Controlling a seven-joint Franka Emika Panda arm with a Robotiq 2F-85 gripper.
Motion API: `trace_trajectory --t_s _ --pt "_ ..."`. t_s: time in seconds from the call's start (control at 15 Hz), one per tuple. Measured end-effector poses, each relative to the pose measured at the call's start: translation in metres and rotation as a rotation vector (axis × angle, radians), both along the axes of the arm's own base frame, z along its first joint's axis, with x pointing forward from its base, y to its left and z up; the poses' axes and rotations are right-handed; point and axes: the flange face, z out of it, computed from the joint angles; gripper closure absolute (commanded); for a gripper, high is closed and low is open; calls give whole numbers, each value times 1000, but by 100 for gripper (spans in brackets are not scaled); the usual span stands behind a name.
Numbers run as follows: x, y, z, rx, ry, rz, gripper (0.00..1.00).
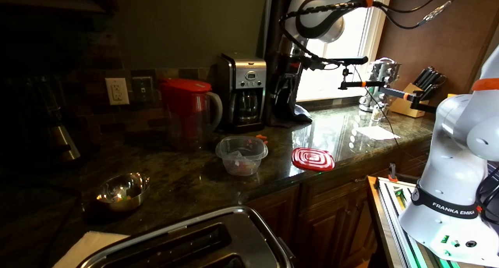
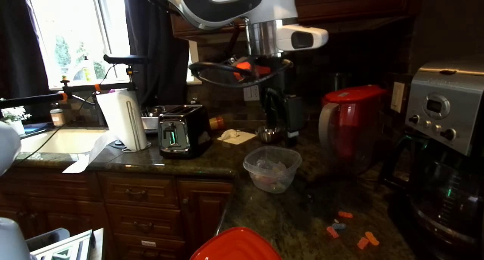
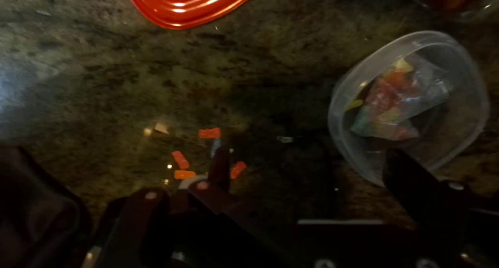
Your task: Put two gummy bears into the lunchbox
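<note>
The lunchbox, a clear tub, stands on the counter in both exterior views [image 1: 241,157] [image 2: 272,175] and at the right of the wrist view [image 3: 350,158]. A clear bag [image 3: 401,104] with coloured pieces lies in it. Several red, orange and blue gummy bears [image 2: 332,232] lie loose on the counter beside it, also in the wrist view [image 3: 209,133] and partly hidden behind the lunchbox in an exterior view [image 1: 262,137]. My gripper [image 3: 308,155] is open and empty above the counter. In the wrist view its left finger overlaps the gummy bears and its right finger the lunchbox.
A red lid [image 1: 313,159] lies near the counter's front edge. A tall red jug [image 2: 351,120] and a coffee maker [image 2: 446,108] stand along the wall. A shiny metal bowl [image 1: 123,192] with small coloured pieces and a toaster [image 1: 253,236] stand farther along the counter.
</note>
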Motion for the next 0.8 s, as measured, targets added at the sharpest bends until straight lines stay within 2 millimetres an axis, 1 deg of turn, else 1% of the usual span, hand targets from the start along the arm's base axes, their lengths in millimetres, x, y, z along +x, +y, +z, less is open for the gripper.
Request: trace_trajectory --t_s 0.07,0.13,0.2,0.47,0.6,0.8 --pt "-1 -16 -10 3 17 -55 0" --pt "0 -28 -22 10 40 -108 0" --pt "2 -36 -33 17 63 -154 0" --pt "22 -54 -80 57 63 -333 0" --pt "28 -57 -89 64 74 -358 0" --pt "31 -55 -88 47 73 -355 0"
